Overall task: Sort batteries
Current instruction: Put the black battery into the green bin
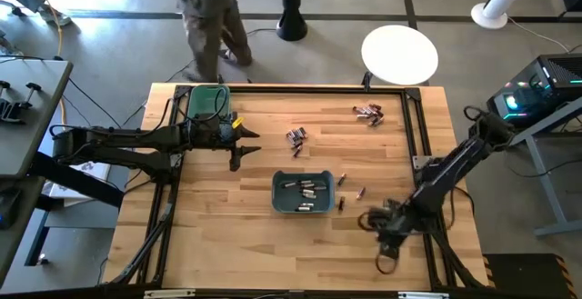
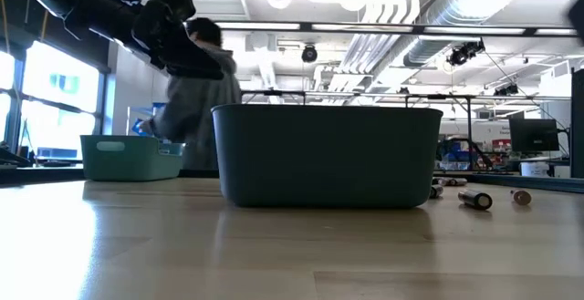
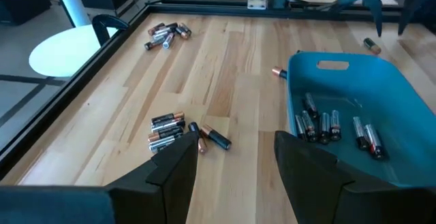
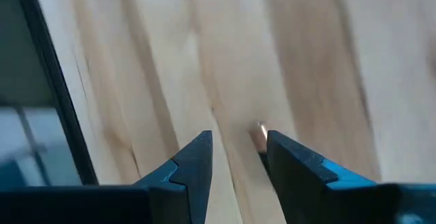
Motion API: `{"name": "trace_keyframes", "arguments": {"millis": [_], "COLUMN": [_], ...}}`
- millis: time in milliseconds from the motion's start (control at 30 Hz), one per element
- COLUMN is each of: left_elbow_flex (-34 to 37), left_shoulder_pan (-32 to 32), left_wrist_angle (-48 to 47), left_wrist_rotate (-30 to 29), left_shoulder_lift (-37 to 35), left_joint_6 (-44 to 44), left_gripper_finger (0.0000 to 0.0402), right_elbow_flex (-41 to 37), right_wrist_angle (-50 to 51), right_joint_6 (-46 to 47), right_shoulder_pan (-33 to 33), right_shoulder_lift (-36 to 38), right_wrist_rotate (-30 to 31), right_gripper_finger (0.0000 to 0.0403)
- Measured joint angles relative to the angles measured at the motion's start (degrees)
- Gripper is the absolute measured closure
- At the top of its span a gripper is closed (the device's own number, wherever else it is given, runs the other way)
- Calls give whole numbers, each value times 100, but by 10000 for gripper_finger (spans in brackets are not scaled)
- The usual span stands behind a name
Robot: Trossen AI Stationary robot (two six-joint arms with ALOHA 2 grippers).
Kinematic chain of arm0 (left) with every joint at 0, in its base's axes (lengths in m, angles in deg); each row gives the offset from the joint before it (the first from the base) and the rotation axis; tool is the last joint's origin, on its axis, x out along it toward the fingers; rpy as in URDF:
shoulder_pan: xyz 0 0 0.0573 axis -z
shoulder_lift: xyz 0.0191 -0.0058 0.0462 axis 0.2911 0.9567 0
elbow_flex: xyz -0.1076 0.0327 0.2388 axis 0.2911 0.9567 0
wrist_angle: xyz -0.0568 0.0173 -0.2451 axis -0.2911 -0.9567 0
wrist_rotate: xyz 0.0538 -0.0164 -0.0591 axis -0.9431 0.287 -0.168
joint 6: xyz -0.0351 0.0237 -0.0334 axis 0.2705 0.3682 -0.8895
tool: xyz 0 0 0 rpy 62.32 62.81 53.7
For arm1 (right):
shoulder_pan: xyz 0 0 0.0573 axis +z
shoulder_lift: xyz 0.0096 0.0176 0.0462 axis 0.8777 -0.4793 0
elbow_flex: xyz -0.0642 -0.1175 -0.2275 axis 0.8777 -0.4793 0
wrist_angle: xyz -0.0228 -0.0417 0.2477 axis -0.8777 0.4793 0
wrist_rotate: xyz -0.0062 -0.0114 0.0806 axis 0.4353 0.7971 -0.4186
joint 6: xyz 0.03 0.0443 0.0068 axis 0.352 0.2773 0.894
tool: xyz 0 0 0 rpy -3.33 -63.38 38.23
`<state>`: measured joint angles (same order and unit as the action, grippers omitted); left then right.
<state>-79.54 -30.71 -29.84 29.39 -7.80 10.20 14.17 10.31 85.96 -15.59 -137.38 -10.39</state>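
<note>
A teal bin [image 1: 303,193] in the middle of the table holds several batteries [image 3: 320,125]. Two loose heaps of batteries [image 1: 296,136] [image 1: 368,112] lie farther back, and single ones [image 1: 360,192] lie right of the bin. A green bin [image 1: 207,102] stands at the far left. My left gripper [image 1: 238,140] [image 3: 236,149] hovers open beside the green bin, nothing between its fingers. My right gripper [image 1: 368,219] [image 4: 238,142] points steeply down at the near right with its fingertips apart. A battery's copper end [image 4: 261,133] shows in the gap, close to one finger. My right gripper comes down from above over a battery, whose copper end [image 4: 261,133] shows right beside one fingertip [image 4: 276,142]. The rest of the battery is hidden under that finger. Whether the finger touches it I cannot tell.
A black rail [image 1: 427,154] frames the tabletop, and the near rail [image 4: 48,81] runs close by my right gripper. A person [image 1: 211,17] stands beyond the far edge. A round white disc [image 1: 400,52] sits past the far right corner. Bare wood lies at the near left.
</note>
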Motion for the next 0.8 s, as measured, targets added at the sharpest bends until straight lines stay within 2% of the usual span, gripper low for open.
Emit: {"name": "trace_keyframes", "arguments": {"millis": [233, 433, 533, 633, 800], "left_elbow_flex": [0, 0, 0, -2, -2], "left_shoulder_pan": [0, 0, 0, 0, 0], "left_wrist_angle": [-42, -44, -46, -48, -43], "left_wrist_rotate": [0, 1, 0, 0, -7], "left_shoulder_lift": [0, 0, 0, 0, 0], "left_joint_6": [6, 2, 2, 2, 22], "left_gripper_finger": [216, 216, 216, 216, 216], "right_elbow_flex": [-2, 30, 53, 57, -18], "right_wrist_angle": [224, -23, 111, 260, 118], "right_joint_6": [-26, -254, 44, 445, 896], "right_shoulder_pan": [593, 770, 778, 772, 700], "right_shoulder_lift": [-636, -1187, -1332, -1353, -1344], "right_wrist_rotate": [126, 161, 340, 647, 835], "right_gripper_finger": [270, 270, 273, 296, 377]}}
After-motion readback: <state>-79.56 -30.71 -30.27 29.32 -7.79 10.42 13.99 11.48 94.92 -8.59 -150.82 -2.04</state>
